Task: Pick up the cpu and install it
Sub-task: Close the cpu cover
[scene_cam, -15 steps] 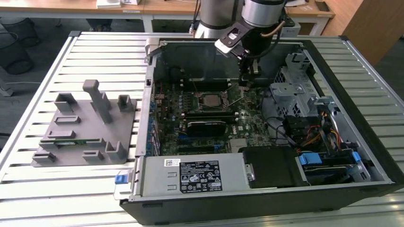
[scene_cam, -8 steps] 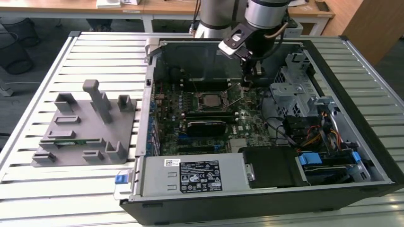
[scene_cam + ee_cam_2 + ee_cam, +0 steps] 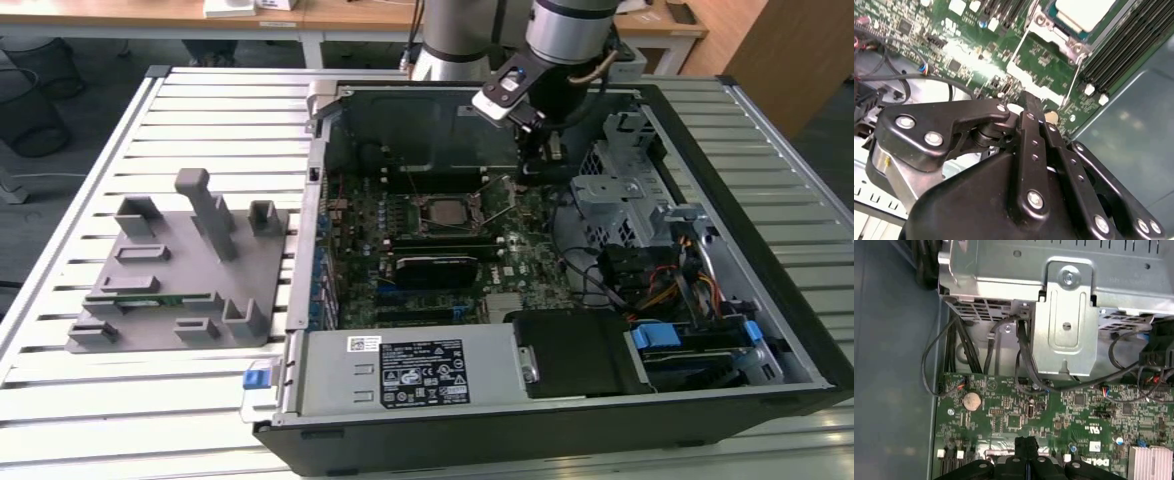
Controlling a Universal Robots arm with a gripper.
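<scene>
The cpu (image 3: 441, 211), a flat square chip with a pale silver top, lies in the socket on the green motherboard (image 3: 514, 225) inside the open computer case. In the second wrist view the cpu (image 3: 1085, 11) sits within its metal socket frame (image 3: 1054, 42). My gripper (image 3: 531, 172) hangs low over the board, just to the exterior view's right of the socket. Its black fingers (image 3: 1030, 102) are pressed together close above the board beside the frame, and I see nothing between them. In the first wrist view the gripper (image 3: 1026, 444) points at the board, with its tips together.
A silver drive cage (image 3: 621, 180) and loose cables (image 3: 587, 270) crowd the case to the exterior view's right of the gripper. A grey holder (image 3: 187, 270) carrying a green memory stick (image 3: 134, 297) stands on the slatted table. The power supply (image 3: 400, 370) fills the case's near corner.
</scene>
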